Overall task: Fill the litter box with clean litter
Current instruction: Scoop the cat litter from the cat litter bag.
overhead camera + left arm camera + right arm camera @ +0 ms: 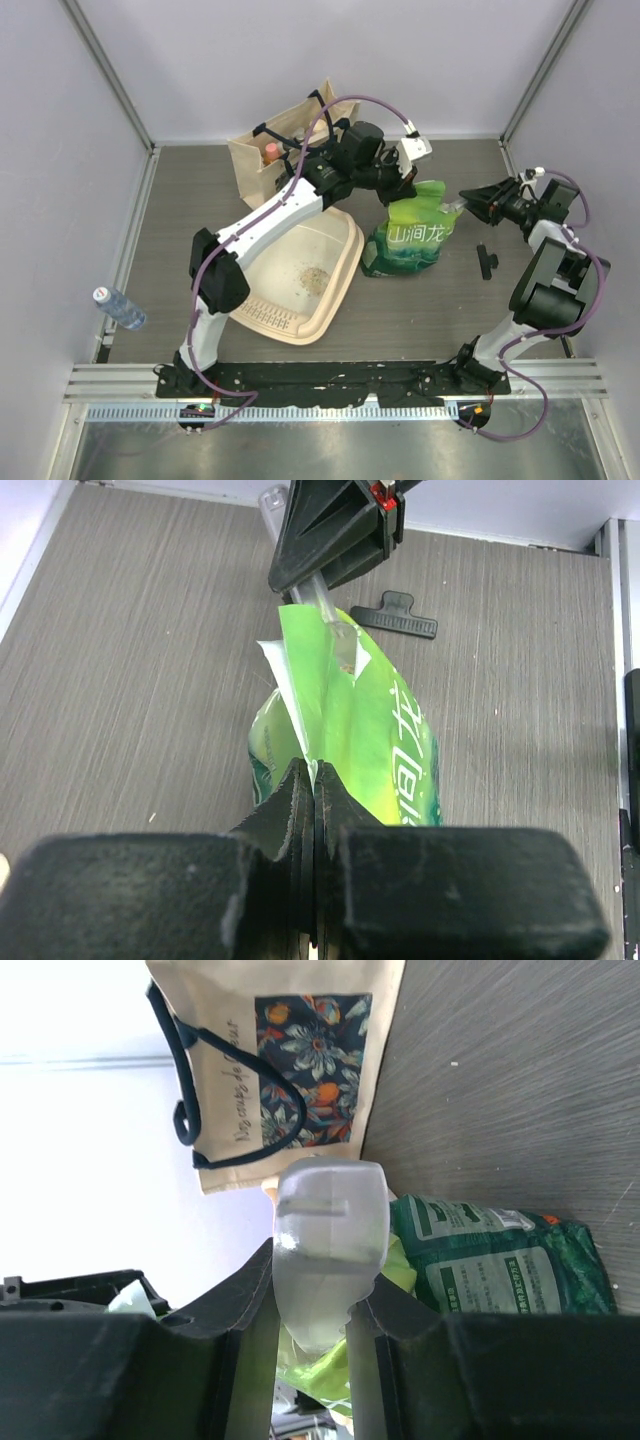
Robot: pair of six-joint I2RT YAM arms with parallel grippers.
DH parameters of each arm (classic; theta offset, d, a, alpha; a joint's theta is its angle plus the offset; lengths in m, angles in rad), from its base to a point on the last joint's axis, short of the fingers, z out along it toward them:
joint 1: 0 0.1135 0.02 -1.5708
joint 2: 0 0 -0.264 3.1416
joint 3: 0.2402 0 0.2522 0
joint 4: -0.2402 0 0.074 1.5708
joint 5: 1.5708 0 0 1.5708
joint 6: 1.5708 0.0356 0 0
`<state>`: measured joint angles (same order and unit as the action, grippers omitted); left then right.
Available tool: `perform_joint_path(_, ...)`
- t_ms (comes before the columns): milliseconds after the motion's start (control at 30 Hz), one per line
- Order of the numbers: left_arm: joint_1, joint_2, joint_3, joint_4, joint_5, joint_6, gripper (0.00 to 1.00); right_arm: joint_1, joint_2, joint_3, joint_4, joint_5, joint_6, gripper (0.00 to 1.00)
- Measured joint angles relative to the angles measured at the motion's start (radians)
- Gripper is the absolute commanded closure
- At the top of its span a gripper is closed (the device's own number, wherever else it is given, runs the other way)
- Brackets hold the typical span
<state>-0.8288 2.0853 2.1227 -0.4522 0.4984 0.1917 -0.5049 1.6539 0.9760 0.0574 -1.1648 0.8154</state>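
The cream litter box (338, 262) lies left of centre with a small patch of clean litter (313, 272) on its floor. Just right of it stands a green litter bag (410, 240). My left gripper (405, 192) (313, 772) is shut on the bag's top edge (300, 695). From the right, my right gripper (466, 203) (325, 1285) is shut on a translucent plastic scoop (328, 1230). The scoop (330, 615) reaches into the bag's open mouth, and its far end is hidden inside.
A beige tote bag (270, 152) (290, 1070) stands behind the litter box. On the table right of the green bag lies a black clip (487, 261) (395, 615). A plastic bottle (120, 308) stands at the far left edge.
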Motion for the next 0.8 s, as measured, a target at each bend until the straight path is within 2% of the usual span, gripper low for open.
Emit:
perform_joint_path(167,-0.001,-0.007,0.0,0.01,0.003,0.0,1.0,-0.047,0.0,0.0,0.05,0.002,0.077,0.99)
perform_joint_path(800,0.005,-0.027,-0.014,0.031,0.003,-0.002,1.0,-0.06,-0.053,0.0,0.175,0.058,0.228,0.99)
